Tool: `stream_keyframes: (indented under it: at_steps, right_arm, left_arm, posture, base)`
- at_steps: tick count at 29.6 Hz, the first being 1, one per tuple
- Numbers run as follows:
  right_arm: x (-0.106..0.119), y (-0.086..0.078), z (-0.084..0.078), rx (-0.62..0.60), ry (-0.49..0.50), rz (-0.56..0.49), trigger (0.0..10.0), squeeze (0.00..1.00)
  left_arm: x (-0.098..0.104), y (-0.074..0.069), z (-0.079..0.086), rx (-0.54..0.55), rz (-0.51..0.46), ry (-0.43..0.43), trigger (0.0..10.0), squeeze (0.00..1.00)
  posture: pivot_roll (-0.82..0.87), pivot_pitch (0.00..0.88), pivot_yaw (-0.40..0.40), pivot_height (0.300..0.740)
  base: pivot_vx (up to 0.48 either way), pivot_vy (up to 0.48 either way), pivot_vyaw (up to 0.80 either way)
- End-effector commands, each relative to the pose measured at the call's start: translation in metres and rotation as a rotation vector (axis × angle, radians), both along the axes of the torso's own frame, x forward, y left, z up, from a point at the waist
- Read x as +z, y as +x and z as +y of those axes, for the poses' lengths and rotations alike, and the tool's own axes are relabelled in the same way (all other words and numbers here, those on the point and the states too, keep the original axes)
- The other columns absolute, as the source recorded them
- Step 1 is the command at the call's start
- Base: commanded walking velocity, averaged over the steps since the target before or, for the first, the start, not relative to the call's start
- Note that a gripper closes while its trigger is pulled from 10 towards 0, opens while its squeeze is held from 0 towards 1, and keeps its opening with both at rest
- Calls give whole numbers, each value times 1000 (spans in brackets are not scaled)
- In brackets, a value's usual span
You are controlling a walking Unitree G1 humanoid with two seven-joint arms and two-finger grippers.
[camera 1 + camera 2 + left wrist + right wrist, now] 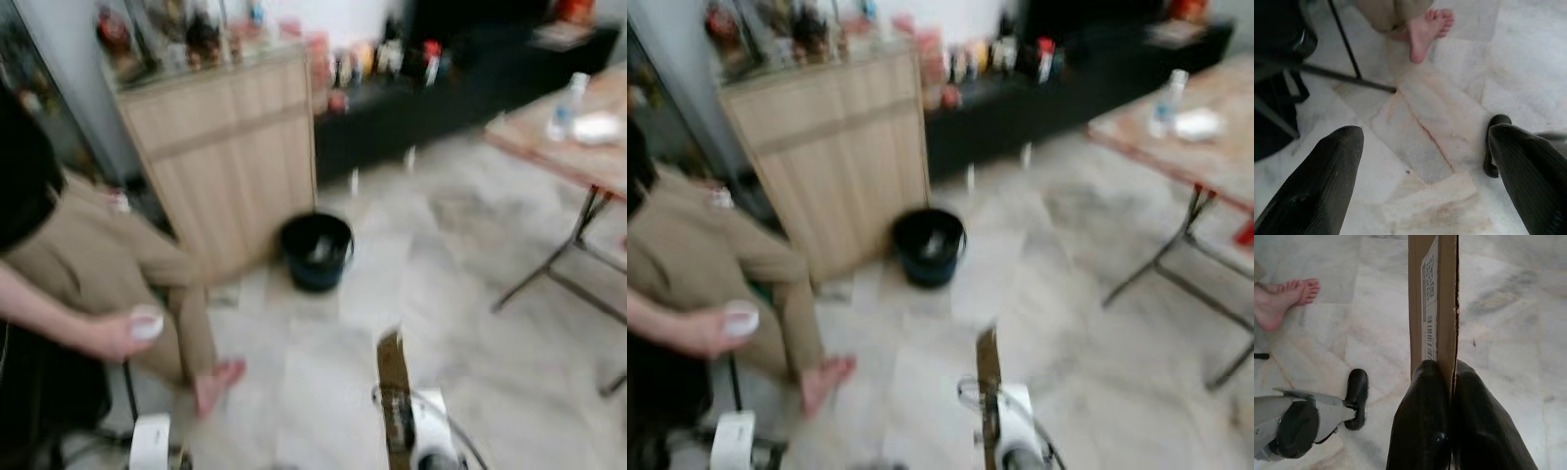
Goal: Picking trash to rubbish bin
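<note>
A flat piece of brown cardboard [1432, 298] with a white barcode label stands on edge between the two black fingers of my right gripper [1452, 377], which is shut on it. In the head views the cardboard [392, 377] rises from my right arm near the bottom middle. A dark round rubbish bin [316, 250] sits on the marble floor ahead, beside a wooden cabinet [220, 147]. My left gripper [1425, 147] hangs open above bare floor tiles, with nothing between its fingers.
A person sits at the left on a chair, holding a small white object [147, 325] in one hand, a bare foot [217, 382] on the floor. A folding table [588, 162] with a bottle stands at the right. A low black shelf [441, 98] runs along the back.
</note>
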State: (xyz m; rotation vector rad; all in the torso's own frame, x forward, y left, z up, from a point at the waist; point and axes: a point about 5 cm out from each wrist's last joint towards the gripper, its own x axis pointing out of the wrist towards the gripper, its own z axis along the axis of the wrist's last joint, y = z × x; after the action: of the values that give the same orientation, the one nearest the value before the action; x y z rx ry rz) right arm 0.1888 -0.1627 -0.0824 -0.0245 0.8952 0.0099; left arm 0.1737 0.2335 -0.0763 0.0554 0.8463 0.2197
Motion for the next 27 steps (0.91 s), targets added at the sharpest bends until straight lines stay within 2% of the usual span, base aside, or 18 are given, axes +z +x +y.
stream_keyframes:
  at_steps: [1,7,15,20,27]
  right_arm:
    - [2,3,-2,-9,2,-12,10000,0]
    - [1,1,-5,-21,-12,-8,10000,0]
    - [0,0,-9,-60,-41,12,10000,0]
    - [-1,-2,-4,-49,-25,13,10000,0]
    - [-1,-1,-2,-53,-12,4,10000,0]
  left_arm:
    - [2,3,3,-7,-9,22,10000,0]
    - [3,4,4,-15,-8,27,10000,0]
    - [5,6,7,-15,-10,41,10000,0]
    - [4,3,10,-3,-8,46,10000,0]
    - [3,-2,13,1,4,53,10000,0]
  posture:
    - [82,27,76,740]
    - [73,0,90,740]
    - [100,7,92,740]
    - [107,7,92,740]
    - [109,16,95,740]
  base:
    - [409,0,0]
    - [420,0,0]
    - [444,0,0]
    - [444,0,-680]
    - [448,0,0]
